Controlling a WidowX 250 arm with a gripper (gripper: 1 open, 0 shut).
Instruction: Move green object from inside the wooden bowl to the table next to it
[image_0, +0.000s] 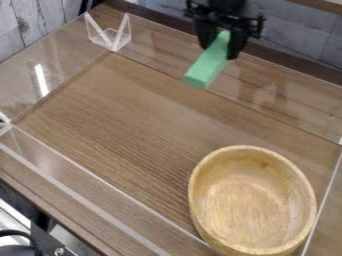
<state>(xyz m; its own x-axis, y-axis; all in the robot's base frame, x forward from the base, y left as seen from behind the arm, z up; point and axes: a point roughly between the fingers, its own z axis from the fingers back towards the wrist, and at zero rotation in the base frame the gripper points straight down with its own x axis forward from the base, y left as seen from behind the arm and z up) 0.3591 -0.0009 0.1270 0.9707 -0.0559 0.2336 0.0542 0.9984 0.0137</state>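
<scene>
Wood-grain bench (120, 120) far side: tool (225, 42) pinches green object (211, 63) by its top end; likely light, stiff, easily gripped across its flats.

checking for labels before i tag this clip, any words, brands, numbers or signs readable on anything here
None: no readable text shows in this view.
The green object, held in the shut gripper, is plain.
The wooden bowl shows only grain.
The table and its clear acrylic walls bear no marks.
</scene>
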